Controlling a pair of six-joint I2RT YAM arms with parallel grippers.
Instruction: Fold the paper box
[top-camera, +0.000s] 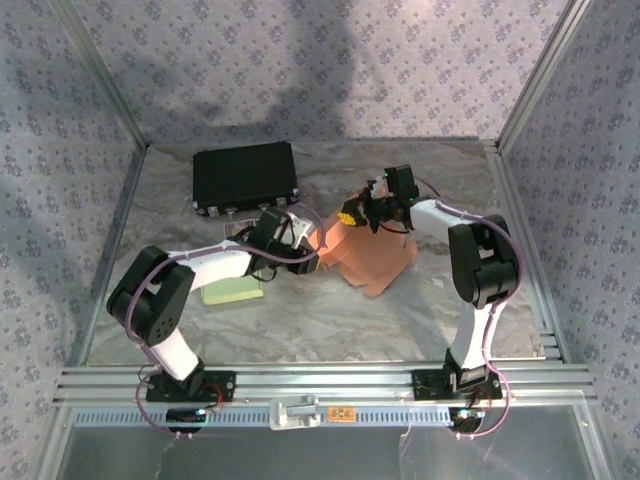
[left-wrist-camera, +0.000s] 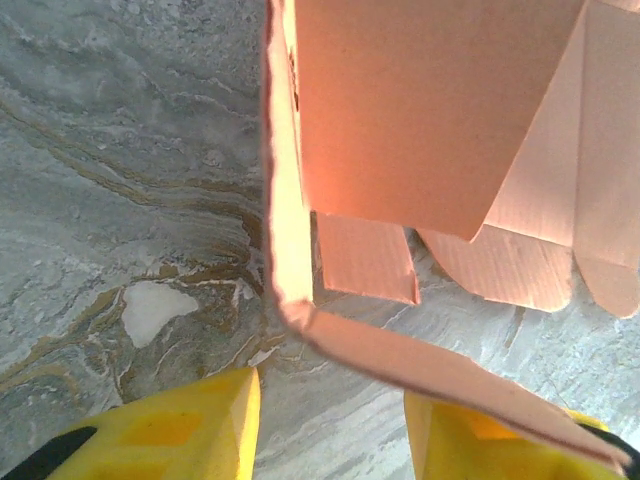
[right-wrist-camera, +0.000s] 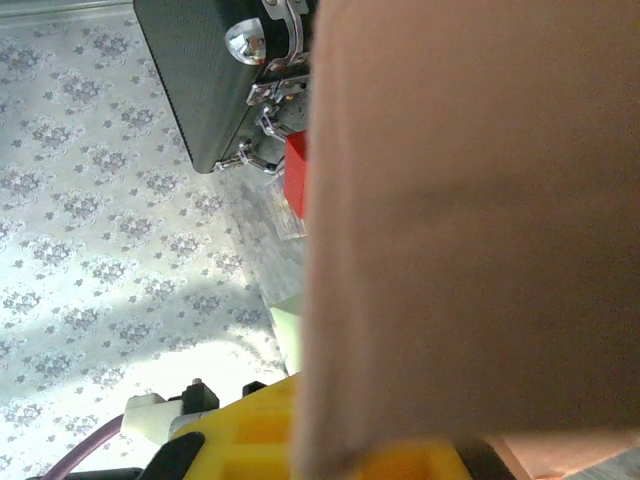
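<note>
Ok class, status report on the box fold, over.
Right hand shut on box edge. Left hand open at its flap. Flaps loose, fold unfinished. Case behind, not blocking.

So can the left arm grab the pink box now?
Probably yes. The left gripper is open beside the paper box, one flap reaching into the gap between its fingers, nothing in the way.

Left arm (top-camera: 160, 300), right arm (top-camera: 482, 262): white links, chunky black joint housings, lilac cables looping alongside. Black base plates, maybe red wiring there. Left gripper (left-wrist-camera: 330, 395) has bright yellow fingers (left-wrist-camera: 170, 430) with dark recesses; right gripper (top-camera: 352, 214) is also yellow.
</note>
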